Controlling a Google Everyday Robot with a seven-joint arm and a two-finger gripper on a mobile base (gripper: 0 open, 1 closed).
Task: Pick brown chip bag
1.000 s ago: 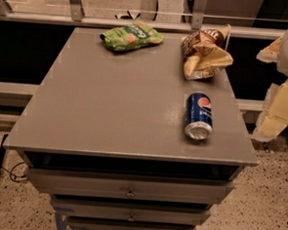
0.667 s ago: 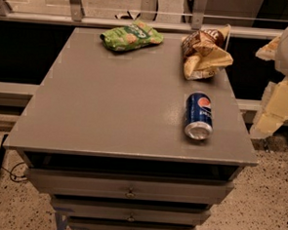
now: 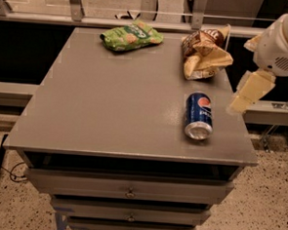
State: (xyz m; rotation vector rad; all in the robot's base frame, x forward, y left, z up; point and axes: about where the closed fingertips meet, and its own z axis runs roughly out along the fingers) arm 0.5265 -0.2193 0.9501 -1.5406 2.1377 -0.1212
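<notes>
Brown chip bag lies far-right on surface, apart from end effector to its right. End effector is fully open.

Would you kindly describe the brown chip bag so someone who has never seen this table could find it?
On the grey drawer cabinet's top, look to the far right corner, near the gripper hanging off the right edge. The brown chip bag lies there: crumpled, dark brown and tan, unlike the green bag left of it or the blue can nearer.
</notes>
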